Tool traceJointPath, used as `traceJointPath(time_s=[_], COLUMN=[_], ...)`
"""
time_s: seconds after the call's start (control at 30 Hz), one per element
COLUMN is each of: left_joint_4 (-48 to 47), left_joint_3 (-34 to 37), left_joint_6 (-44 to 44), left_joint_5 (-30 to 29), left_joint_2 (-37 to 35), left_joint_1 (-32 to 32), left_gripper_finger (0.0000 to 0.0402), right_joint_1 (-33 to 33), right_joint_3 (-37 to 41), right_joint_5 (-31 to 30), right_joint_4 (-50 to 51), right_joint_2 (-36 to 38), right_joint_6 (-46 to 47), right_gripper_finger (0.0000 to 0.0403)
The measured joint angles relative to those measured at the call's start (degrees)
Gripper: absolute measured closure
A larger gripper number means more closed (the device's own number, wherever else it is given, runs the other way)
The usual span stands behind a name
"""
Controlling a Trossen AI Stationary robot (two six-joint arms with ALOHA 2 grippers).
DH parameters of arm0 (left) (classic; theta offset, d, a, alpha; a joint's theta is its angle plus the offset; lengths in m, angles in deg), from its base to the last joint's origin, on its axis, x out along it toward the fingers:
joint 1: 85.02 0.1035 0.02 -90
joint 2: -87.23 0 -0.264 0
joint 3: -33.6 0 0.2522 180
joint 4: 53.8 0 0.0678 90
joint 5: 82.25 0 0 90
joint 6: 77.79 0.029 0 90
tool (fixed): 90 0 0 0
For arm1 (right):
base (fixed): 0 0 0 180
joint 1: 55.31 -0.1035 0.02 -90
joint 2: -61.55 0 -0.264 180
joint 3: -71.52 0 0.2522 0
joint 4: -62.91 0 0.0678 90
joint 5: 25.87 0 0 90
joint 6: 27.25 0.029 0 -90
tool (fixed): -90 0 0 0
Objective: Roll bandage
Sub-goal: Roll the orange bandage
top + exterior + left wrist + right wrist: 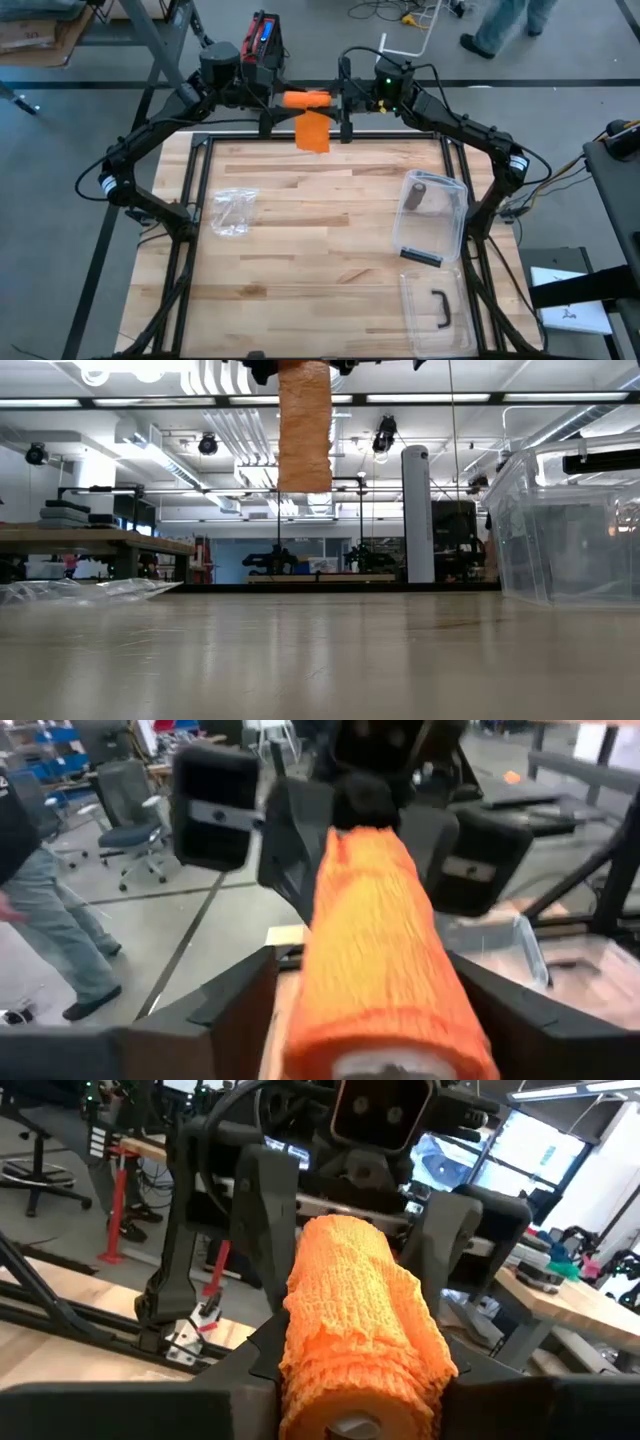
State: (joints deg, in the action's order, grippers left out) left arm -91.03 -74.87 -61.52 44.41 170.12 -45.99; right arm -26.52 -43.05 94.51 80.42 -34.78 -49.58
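Wooden surface [330, 250] carries nothing of the task. Above its far edge the left gripper [268, 100] and right gripper [345, 98] meet, the orange bandage roll [306, 99] between them. Right jaws are clamped on the roll; left jaws stand apart beside it. A loose tail [313, 132] hangs unwound: rolling appears well advanced, not finished.
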Motion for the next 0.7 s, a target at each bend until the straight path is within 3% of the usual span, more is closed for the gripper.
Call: traceJointPath(time_s=[0.37,0.7], left_joint_4=[0.39,0.07], left_joint_3=[0.02,0.02], left_joint_6=[4.59,10.18], left_joint_5=[0.02,-0.11], left_joint_2=[-0.16,-0.2], left_joint_1=[0.02,0.04], left_gripper_finger=[0.0228,0.0311], right_joint_1=[-0.02,-0.02], right_joint_3=[0.0,0.0], right_joint_5=[-0.32,-0.63], right_joint_4=[-0.22,0.15], right_joint_2=[0.11,0.17], right_joint_6=[0.95,14.31], right_gripper_finger=[0.0297,0.0287])
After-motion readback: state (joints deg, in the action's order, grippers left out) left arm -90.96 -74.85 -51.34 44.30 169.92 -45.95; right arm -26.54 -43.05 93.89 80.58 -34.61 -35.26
